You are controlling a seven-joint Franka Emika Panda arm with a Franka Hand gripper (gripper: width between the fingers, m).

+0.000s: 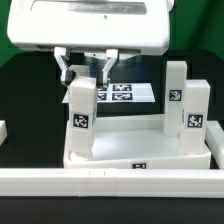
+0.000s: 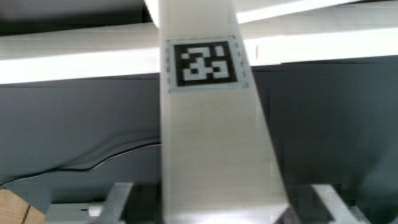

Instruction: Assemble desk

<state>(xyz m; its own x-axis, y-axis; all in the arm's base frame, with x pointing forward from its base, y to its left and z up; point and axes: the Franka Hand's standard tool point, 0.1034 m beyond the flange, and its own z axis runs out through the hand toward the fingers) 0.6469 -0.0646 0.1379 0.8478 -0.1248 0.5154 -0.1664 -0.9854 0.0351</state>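
While the arm works over the black table, we count four legs standing on the desk top (image 1: 140, 152), which lies low in the exterior frame against a long white rail (image 1: 110, 181). Two legs, the right front leg (image 1: 196, 112) and the right rear leg (image 1: 176, 96), stand at the frame's right, apparently seated in their corner sockets. The third leg (image 1: 82, 112) stands at the left front corner, and the gripper (image 1: 85, 72) is clamped on its upper end, one finger on each side. We judge this leg is being seated or screwed in, so the work looks past halfway. A fourth leg is only partly visible to us, and the left rear corner is hidden behind the held leg.

Behind the desk, in the frame's middle, the exterior view shows the marker board (image 1: 122, 94), which the wrist view lacks. Looking down the held leg (image 2: 214, 130), the wrist view shows its tag large and both fingers (image 2: 118, 200) flanking it.
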